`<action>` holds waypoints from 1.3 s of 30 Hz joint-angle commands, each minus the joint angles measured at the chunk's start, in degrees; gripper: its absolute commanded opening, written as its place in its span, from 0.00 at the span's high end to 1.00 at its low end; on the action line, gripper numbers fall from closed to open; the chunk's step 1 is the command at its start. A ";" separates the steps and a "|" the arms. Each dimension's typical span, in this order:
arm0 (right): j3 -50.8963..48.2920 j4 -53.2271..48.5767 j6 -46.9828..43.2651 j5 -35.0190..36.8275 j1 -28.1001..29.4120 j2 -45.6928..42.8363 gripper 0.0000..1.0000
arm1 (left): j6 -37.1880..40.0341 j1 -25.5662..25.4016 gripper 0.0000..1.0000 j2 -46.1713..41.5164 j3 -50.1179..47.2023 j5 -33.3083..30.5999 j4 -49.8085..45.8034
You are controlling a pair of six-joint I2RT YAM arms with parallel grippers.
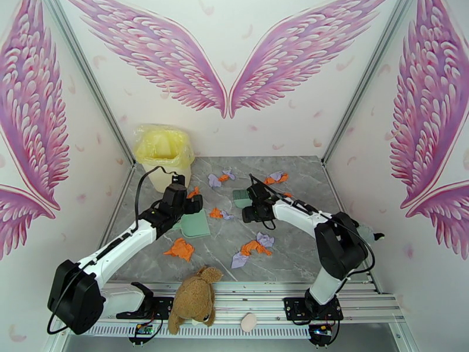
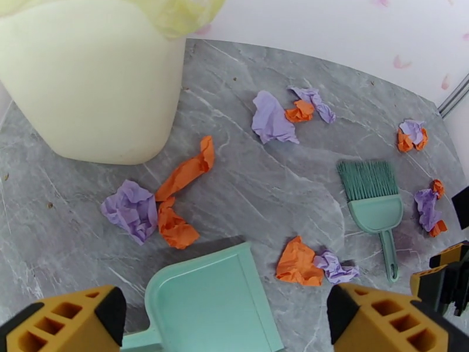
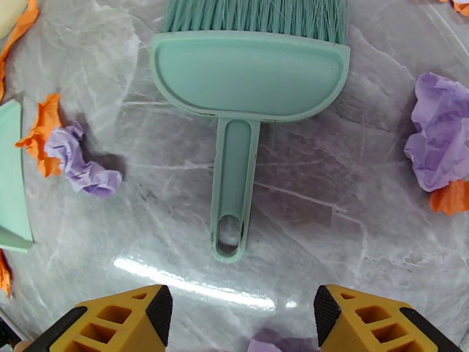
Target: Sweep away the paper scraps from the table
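A brush (image 3: pixel 249 71) is laid flat on the marbled surface (image 3: pixel 352 230), its handle pointed toward the gripper (image 3: pixel 241 315), whose yellow fingers (image 3: pixel 126 318) are spread with nothing held between them. Orange and purple scraps (image 3: pixel 76 162) are seen on either side; a dustpan (image 3: pixel 10 177) edge is cut off at left.

I see the grey marble-patterned tabletop (image 3: pixel 363 242) as smooth and glossy, catching glare, the crumpled orange and light-purple paper scraps (image 2: pixel 133 209) matt and wrinkled, the mint-green plastic hand brush (image 3: pixel 249 74) and mint-green plastic dustpan (image 2: pixel 208 303) smooth and satin, the brown plush toy (image 1: pixel 193 297) shaggy.
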 commanded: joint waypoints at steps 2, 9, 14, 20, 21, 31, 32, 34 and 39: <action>1.91 1.63 1.30 0.77 0.62 3.07 0.30 | -0.02 -0.97 0.05 2.06 2.33 -0.43 -2.52; 3.24 2.43 0.13 2.02 0.63 6.74 0.33 | 0.67 -1.85 0.06 3.52 2.61 -0.86 -2.65; 5.03 2.70 -0.58 2.74 0.61 10.02 0.37 | 0.78 -2.11 0.06 4.07 2.89 -0.73 -2.61; 5.50 3.10 -0.26 3.29 0.72 13.14 0.41 | 0.43 -2.12 0.06 4.12 2.64 -0.38 -2.43; 5.34 3.26 -0.25 3.19 0.74 13.50 0.44 | 0.45 -2.12 0.06 4.12 2.62 -0.30 -2.43; 3.48 2.84 -0.90 3.58 1.17 12.78 0.70 | 0.17 -2.18 0.06 5.93 4.25 1.96 -2.49; 3.53 2.47 -1.15 3.70 1.18 12.24 0.73 | -0.14 -2.15 0.06 6.42 4.70 2.53 -2.36; 3.47 1.96 -1.63 4.27 1.28 10.49 0.77 | -0.80 -2.13 0.06 7.13 5.58 3.82 -2.30; 2.81 0.85 -3.34 7.44 1.39 2.99 0.77 | -2.85 -2.21 0.12 9.18 8.83 8.23 -2.09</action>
